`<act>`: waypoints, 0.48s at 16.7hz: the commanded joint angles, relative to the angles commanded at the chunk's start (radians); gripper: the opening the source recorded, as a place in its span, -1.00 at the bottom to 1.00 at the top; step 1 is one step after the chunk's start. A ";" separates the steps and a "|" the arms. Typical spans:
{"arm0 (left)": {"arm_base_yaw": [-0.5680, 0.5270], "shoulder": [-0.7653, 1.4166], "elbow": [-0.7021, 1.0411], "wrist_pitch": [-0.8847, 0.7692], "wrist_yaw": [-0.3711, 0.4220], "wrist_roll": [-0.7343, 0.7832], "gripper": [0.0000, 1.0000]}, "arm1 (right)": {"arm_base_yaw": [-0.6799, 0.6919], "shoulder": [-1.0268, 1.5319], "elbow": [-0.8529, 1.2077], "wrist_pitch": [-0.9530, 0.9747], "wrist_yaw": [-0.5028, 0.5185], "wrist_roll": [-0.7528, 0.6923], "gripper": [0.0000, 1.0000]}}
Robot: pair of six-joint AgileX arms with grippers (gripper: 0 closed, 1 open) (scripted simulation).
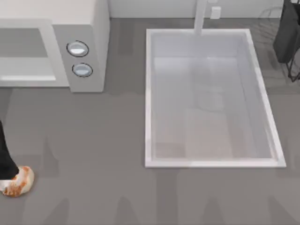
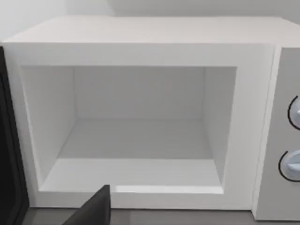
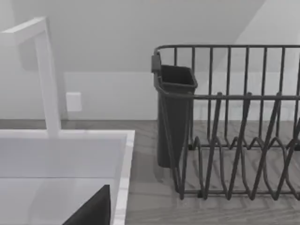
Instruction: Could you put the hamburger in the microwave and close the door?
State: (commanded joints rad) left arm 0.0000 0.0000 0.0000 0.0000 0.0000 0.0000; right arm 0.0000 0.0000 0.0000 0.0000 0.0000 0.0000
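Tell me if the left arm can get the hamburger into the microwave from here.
Probably yes. The left gripper is at the hamburger by the table's left edge, the microwave cavity stands open, and bare counter lies between.

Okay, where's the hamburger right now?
In the top view, the hamburger sits at the table's far left edge near the front, well below the microwave, beside a dark arm part.
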 joint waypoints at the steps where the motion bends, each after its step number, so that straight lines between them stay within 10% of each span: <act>1: 0.000 0.000 0.000 0.000 0.000 0.000 1.00 | 0.000 0.000 0.000 0.000 0.000 0.000 1.00; 8: -0.005 0.224 0.156 -0.159 0.000 -0.018 1.00 | 0.000 0.000 0.000 0.000 0.000 0.000 1.00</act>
State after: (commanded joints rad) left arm -0.0054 0.2238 0.1560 -0.1586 0.0003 -0.0176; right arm 0.0000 0.0000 0.0000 0.0000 0.0000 0.0000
